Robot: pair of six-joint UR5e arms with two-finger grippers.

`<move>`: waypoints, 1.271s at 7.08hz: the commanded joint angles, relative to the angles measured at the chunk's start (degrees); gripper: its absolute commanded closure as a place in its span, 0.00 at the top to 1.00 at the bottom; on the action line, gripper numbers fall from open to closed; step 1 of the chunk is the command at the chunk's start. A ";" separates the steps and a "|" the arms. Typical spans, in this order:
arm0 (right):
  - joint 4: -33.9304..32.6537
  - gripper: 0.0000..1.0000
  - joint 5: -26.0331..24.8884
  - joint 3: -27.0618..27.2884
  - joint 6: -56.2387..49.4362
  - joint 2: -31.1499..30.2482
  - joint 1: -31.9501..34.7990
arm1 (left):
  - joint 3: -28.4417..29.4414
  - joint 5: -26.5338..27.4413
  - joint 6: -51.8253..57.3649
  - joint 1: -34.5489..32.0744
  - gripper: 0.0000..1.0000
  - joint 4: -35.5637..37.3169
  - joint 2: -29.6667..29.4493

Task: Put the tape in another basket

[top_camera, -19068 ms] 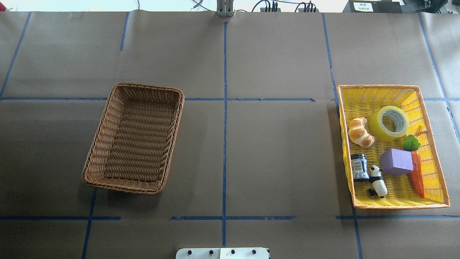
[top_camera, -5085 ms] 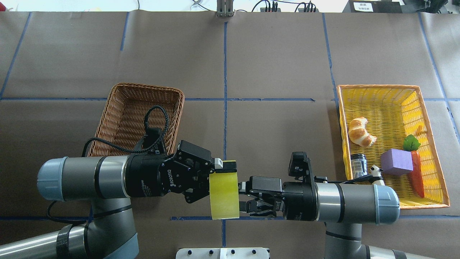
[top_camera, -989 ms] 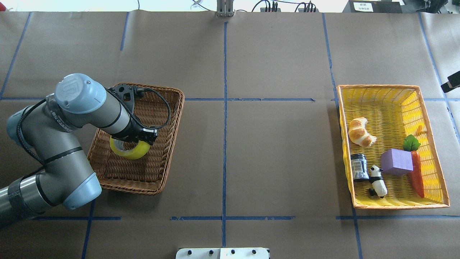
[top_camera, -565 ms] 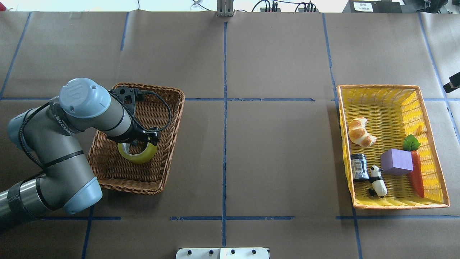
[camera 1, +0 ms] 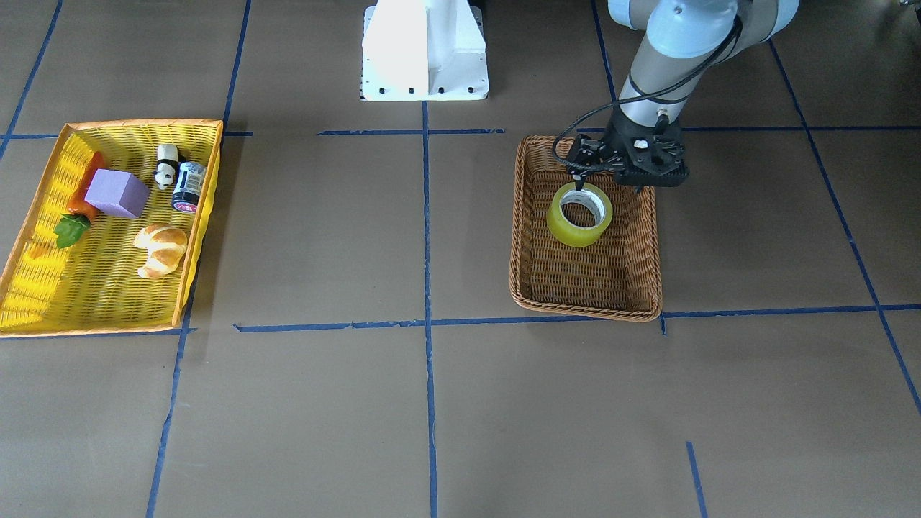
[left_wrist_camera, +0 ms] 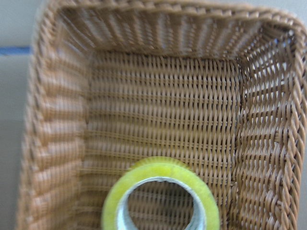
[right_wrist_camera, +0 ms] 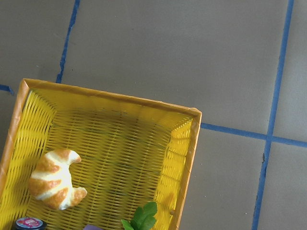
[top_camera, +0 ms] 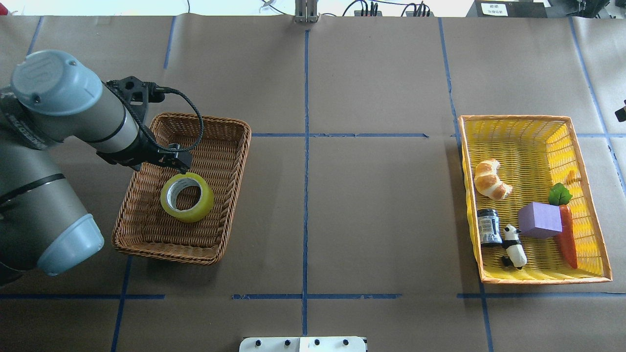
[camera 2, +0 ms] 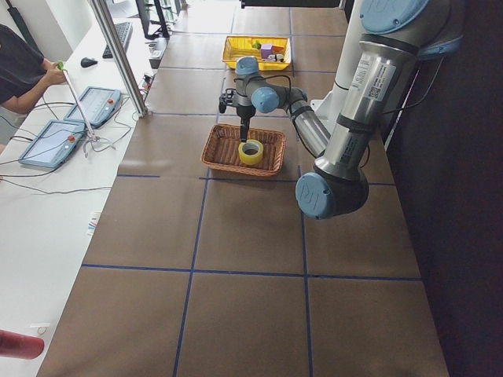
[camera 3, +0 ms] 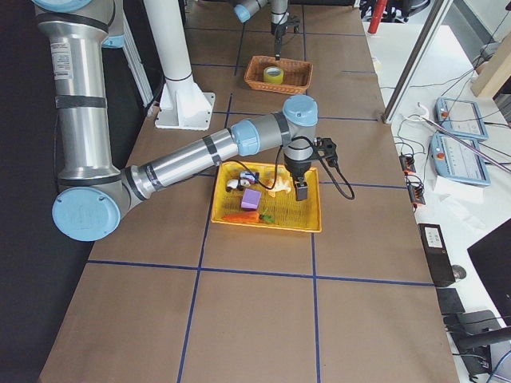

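Brown paper marked off with blue tape lines covered the table (top_camera: 371, 220), and the things of interest sat toward both ends of it. The left gripper (camera 1: 610, 181) hung over the wicker basket (top_camera: 241, 166) with its jaws spread and nothing between them. The tape (top_camera: 187, 197) lay flat on the basket floor, just below the fingertips and a little short of them, on the side toward the robot's base. Its hollow core faced up. One finger pointed down at the roll's nearer rim, though I could not make out any contact.

The right gripper (camera 3: 302, 190) hovered far off over the yellow basket (camera 3: 307, 226), and I could not tell whether it was spread or clenched.

To my eye the carrying was done and the step in hand was the retreat. The next move called for a straight lift of the left gripper, with the spread fingers kept off the roll and the braided rim so that nothing got dragged out.
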 commanded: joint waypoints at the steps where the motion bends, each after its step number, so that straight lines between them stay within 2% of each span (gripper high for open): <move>1: -0.20 1.00 2.09 -0.19 -0.19 -0.29 2.68 | -3.90 -6.60 10.78 -8.66 1.00 3.63 4.56; 2: -0.03 1.00 6.11 -1.84 -0.71 -2.46 5.39 | -4.09 -9.24 16.84 -13.32 1.00 3.02 9.04; 4: -0.03 1.00 6.24 -8.34 -13.22 -4.93 9.97 | -3.39 -14.96 27.41 -22.29 1.00 2.93 15.21; 5: 0.58 1.00 6.24 -10.36 -14.24 -5.82 10.60 | -2.61 -15.24 32.85 -25.63 1.00 3.02 17.67; 6: 8.15 1.00 6.24 -12.65 -14.17 -9.74 11.13 | -1.64 -15.24 37.08 -27.58 1.00 3.02 19.18; 7: 18.50 1.00 6.41 -17.63 -13.30 -11.43 11.83 | -0.15 -15.24 39.82 -29.69 1.00 3.02 19.45; 8: 19.30 1.00 6.76 -18.55 -13.20 -11.19 13.14 | 2.47 -15.76 41.67 -31.80 1.00 3.19 19.46; 9: 17.57 1.00 7.55 -18.21 -13.20 -11.19 14.02 | 6.94 -19.16 41.95 -34.69 1.00 3.11 19.46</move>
